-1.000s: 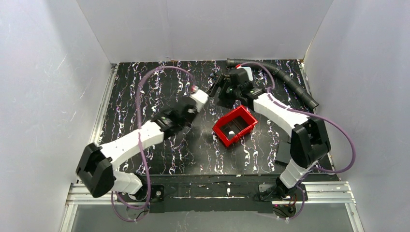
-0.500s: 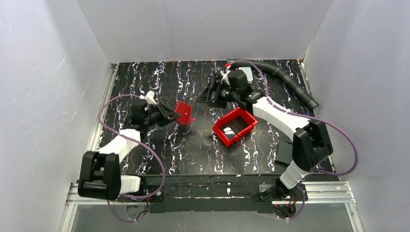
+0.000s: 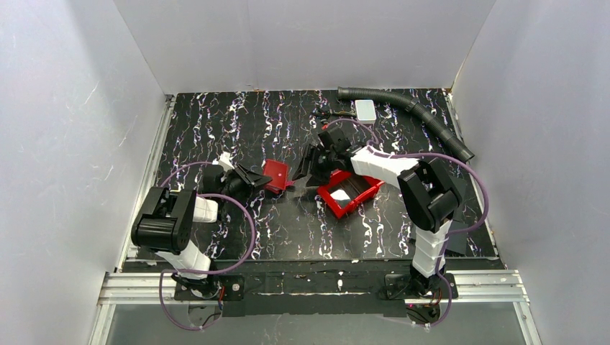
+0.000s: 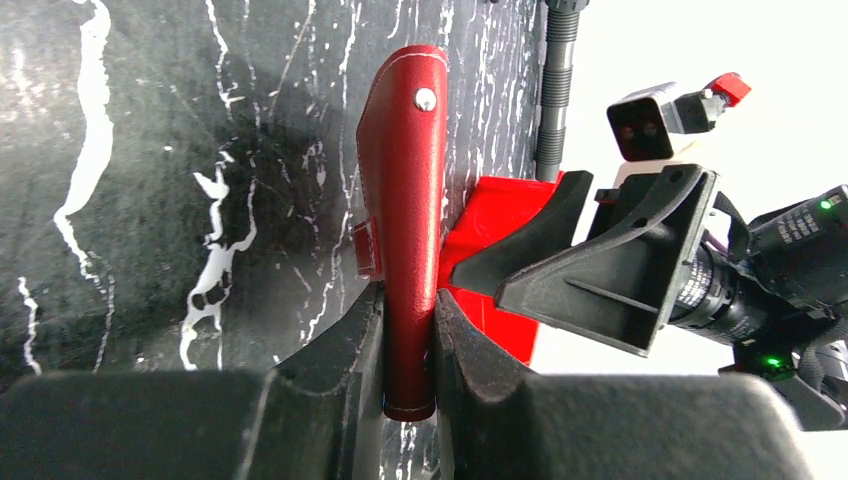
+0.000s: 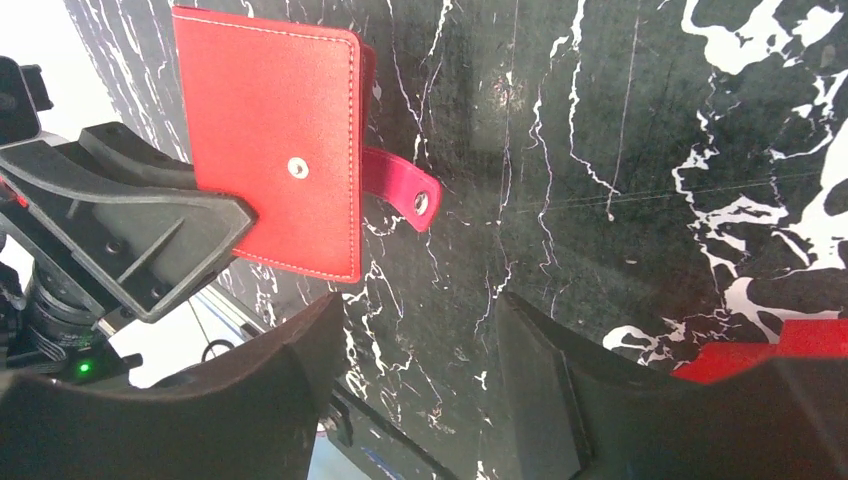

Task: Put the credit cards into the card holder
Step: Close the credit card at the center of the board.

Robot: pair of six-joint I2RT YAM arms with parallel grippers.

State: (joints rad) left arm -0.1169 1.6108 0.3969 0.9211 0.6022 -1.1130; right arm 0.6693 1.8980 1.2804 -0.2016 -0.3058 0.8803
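Note:
The card holder (image 3: 275, 175) is a dark red wallet, folded shut and held upright just above the table. My left gripper (image 3: 253, 178) is shut on its lower edge. In the left wrist view the card holder (image 4: 408, 190) stands edge-on, pinched at my left gripper (image 4: 410, 335). My right gripper (image 3: 311, 162) faces it from the right, open, a short gap away. In the right wrist view the card holder (image 5: 270, 150) shows its snap and loose strap beyond my right gripper (image 5: 420, 335), which holds nothing. One pale credit card (image 3: 343, 195) lies in the red bin.
The red plastic bin (image 3: 365, 188) sits just right of my right gripper, and its corner shows in the wrist views (image 4: 500, 215) (image 5: 790, 345). A white box (image 3: 365, 109) and a black corrugated hose (image 3: 417, 111) lie along the back of the table.
My left arm has come down with the card holder in its grip. My right arm has come forward from the back of the table toward it, its jaws narrowing somewhat.

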